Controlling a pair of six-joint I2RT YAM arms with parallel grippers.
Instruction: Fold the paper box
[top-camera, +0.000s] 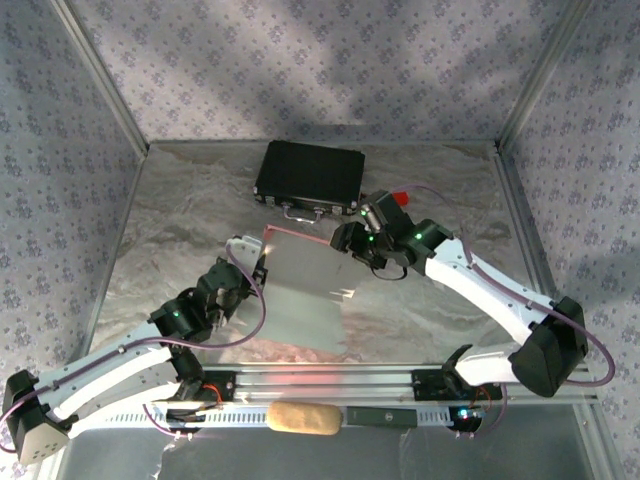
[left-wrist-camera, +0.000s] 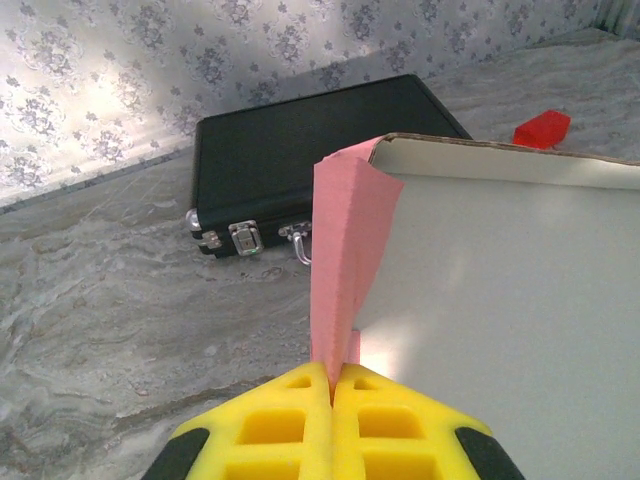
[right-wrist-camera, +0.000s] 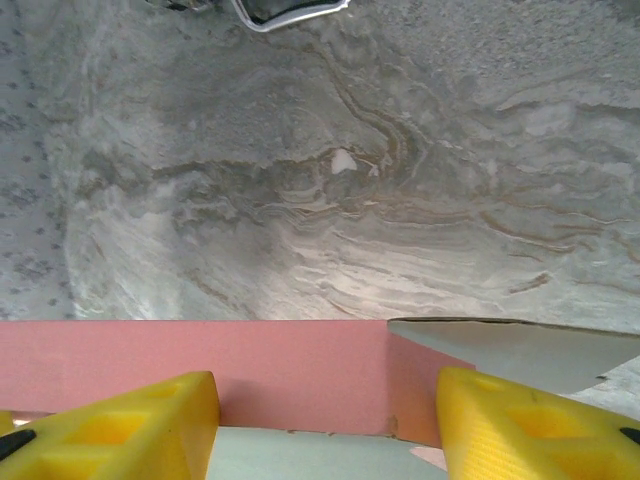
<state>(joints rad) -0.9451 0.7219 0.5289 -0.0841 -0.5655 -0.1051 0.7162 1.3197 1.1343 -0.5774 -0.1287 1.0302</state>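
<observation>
Card this thin should be light and springy, I judge: it will crease cleanly along its scored lines but buckle or tear if I pinch mid-panel or pull hard. The box (top-camera: 310, 280) lies mid-table (top-camera: 180, 200) between my two arms, just in front of the case (top-camera: 310, 172), with the block (top-camera: 400, 197) off beyond its far right corner. My left gripper (left-wrist-camera: 332, 385) is clamped tight on a pink flap (left-wrist-camera: 345, 250) at the box's left edge, holding it upright beside the pale inner panel. My right gripper (right-wrist-camera: 325, 385) is spread wide at the far right corner, facing a raised pink wall (right-wrist-camera: 150, 350) and gripping nothing. I would take hold near the folds, on edges and tabs, where the card is stiffest, and go gently, since the smooth-looking inside may slip.
</observation>
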